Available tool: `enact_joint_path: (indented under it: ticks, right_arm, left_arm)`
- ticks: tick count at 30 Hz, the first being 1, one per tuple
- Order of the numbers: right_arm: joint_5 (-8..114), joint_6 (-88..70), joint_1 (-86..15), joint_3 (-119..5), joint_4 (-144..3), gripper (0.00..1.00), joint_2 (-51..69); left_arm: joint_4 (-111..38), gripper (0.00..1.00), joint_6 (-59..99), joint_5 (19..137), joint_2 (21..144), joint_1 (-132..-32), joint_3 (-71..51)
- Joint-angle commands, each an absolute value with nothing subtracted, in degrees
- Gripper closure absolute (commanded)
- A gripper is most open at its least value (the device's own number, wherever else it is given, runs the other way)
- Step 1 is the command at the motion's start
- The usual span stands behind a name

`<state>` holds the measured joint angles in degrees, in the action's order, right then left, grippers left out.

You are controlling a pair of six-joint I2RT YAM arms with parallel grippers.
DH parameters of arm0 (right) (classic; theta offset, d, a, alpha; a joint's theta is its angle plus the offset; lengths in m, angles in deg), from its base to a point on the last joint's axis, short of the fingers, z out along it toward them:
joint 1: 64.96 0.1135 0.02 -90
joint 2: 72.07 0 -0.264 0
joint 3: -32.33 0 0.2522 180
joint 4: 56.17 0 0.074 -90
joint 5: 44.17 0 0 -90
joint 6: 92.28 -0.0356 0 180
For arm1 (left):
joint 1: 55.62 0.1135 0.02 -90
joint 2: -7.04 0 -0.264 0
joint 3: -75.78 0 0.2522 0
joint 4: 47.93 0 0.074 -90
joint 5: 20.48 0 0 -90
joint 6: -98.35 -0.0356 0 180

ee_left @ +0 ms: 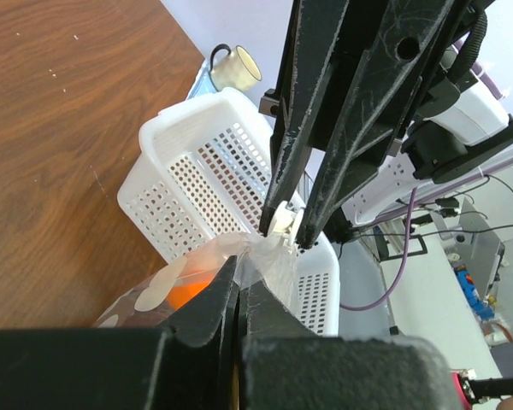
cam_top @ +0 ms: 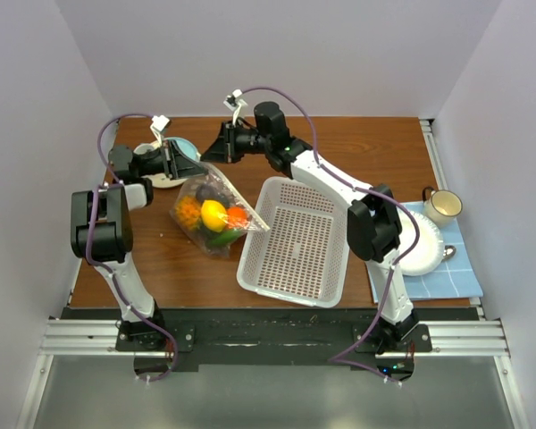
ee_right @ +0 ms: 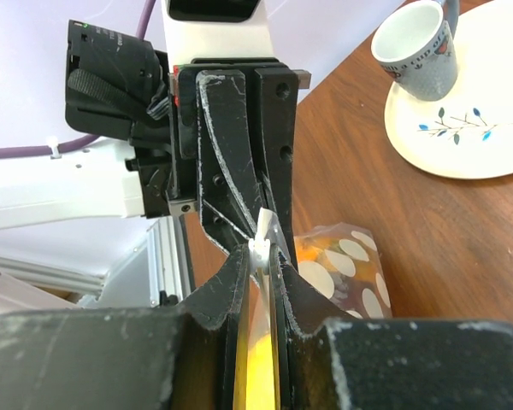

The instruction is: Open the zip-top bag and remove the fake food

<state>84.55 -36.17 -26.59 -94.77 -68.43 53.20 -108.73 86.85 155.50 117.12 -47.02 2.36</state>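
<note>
When viewed from above, shows left gripper (ee_left: 238, 273) and right gripper (ee_right: 261, 256) meeting tip to tip, both clamped on the top edge of the zip-top bag (cam_top: 216, 198), in the left half of the table (cam_top: 170, 268) nearer its far edge, fake food (cam_top: 213, 215) inside, white basket (cam_top: 250, 273) just beside it toward the right edge.

White arms with black joints, purple cables, scuffed black fingers (ee_right: 218, 162).
</note>
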Motion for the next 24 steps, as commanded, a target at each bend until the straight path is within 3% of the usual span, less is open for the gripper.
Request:
enact_joint_path:
  ticks: [1,13,21,24]
  right_arm:
    - [86.2,-34.9,-27.0,-91.3,-67.4,1.0,49.4]
    - [82.8,-29.8,-27.3,-76.9,-67.0,1.0,40.6]
    - [84.5,-33.3,-27.2,-79.5,-64.7,1.0,41.6]
    - [83.8,-31.1,-27.2,-72.4,-66.3,1.0,37.6]
  left_arm:
    - [-142.6,1.0,87.4,167.2,117.4,-46.1,-0.4]
    - [-142.6,1.0,87.8,167.2,117.1,-44.5,-0.2]
    - [-142.7,1.0,87.9,167.2,116.6,-44.2,-0.1]
    - [-142.8,1.0,88.3,167.1,117.3,-42.8,-1.7]
